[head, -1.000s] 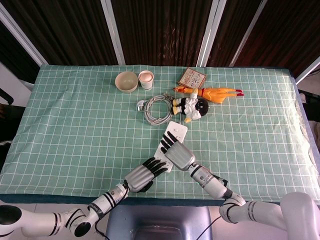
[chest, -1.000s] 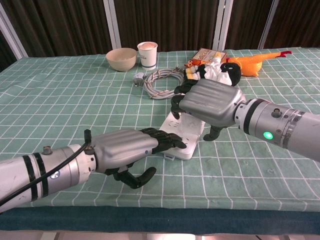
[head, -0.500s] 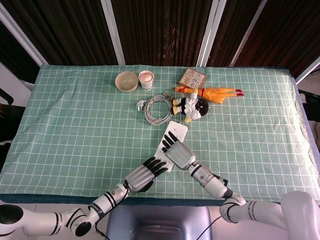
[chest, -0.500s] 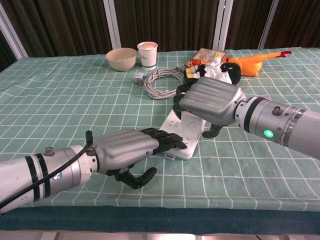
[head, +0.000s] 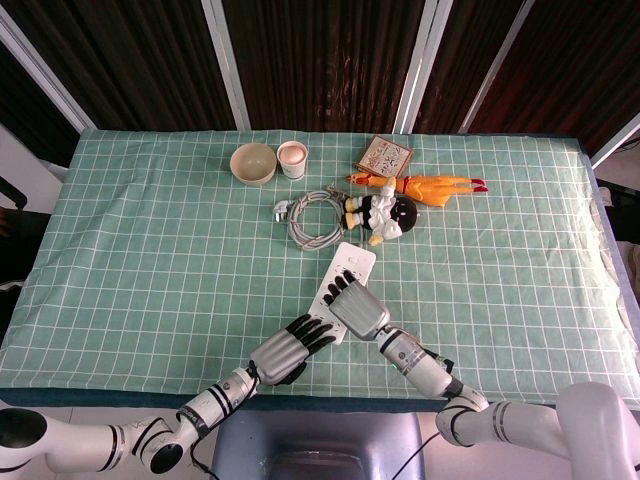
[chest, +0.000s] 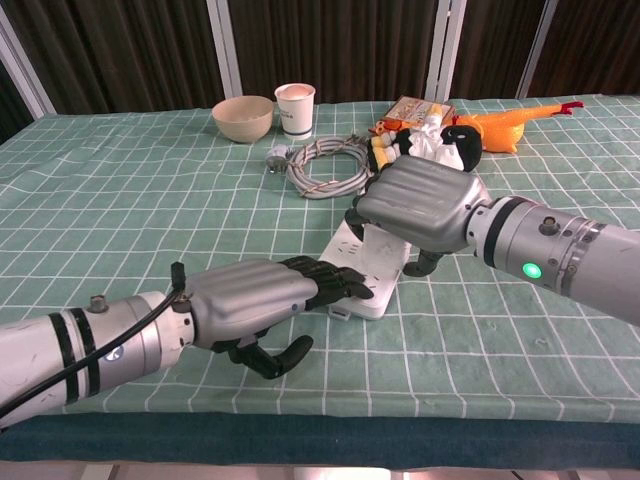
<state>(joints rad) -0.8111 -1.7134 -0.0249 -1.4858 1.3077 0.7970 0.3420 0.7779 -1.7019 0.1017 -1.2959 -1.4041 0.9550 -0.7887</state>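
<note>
White plastic power strip (chest: 368, 265) lying on the green checked tablecloth (head: 150, 260) is where we're at, left hand (chest: 262, 298) touching its near end with fingers stretched, right hand (chest: 420, 208) curled over its middle, so firmer grip probably next.

Power strip (chest: 365, 272): smooth white plastic, slight gloss. Left hand (chest: 262, 300) and right hand (chest: 420, 207): brushed grey metal shells, matt black fingers. Desk (chest: 120, 210) under matt green checked cloth.
</note>
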